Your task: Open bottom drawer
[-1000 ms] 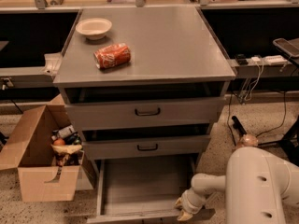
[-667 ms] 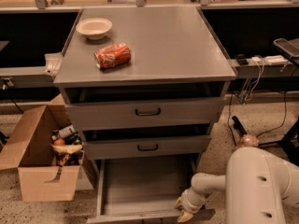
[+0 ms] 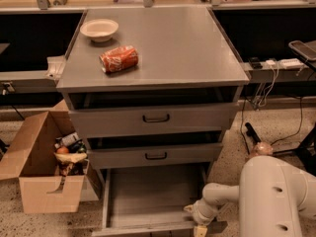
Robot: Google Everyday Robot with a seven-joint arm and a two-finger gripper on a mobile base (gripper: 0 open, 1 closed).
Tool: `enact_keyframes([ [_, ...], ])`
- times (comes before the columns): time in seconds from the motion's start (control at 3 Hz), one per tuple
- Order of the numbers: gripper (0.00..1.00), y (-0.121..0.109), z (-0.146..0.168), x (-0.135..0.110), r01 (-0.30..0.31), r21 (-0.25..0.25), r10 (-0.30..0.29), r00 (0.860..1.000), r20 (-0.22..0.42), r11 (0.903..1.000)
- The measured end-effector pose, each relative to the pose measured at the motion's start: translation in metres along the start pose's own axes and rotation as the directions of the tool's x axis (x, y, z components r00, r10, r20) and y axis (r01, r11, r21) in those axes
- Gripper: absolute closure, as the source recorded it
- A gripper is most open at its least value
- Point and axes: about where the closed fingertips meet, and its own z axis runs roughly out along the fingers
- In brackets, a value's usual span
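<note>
grey metal cabinet (image 3: 197,58) in the middle of the view, three drawers stacked in its front. on the flat top, a pale bowl (image 3: 99,29) upright toward 11 o'clock, and a red can (image 3: 119,59) lying on its side at 5 o'clock of the bowl, near it but apart. top drawer (image 3: 197,120) slightly ajar, dark gap above its front, loop handle (image 3: 156,118) centred. middle drawer (image 3: 197,154) also out a little, with a smaller handle (image 3: 156,155) in the middle of its front. bottom drawer (image 3: 153,191) at 6 o'clock of the cabinet, standing far out over the floor, wide flat grey inside open to the camera, front edge running along the lower border of the view. gripper (image 3: 200,229) at 5 o'clock of that drawer, right at the right end of its front edge, partly cut off by the lower border; wide open, not gripping anything. white arm (image 3: 222,194) reaching in from 4 o'clock, joined to a bulky rounded white shell (image 3: 276,196) filling the lower right corner. open cardboard box (image 3: 34,186) on the speckled floor (image 3: 276,127) at 8 o'clock of the cabinet, just beside the open drawer, holding a jumble of small items. at 3 o'clock, a white power strip (image 3: 281,63) with cables (image 3: 258,90) hanging below it.
</note>
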Motion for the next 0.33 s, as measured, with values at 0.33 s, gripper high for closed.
enact_keyframes([
  [0.33,0.0,0.0,0.0,0.0,0.0,0.0,0.0,1.0,0.0,1.0],
])
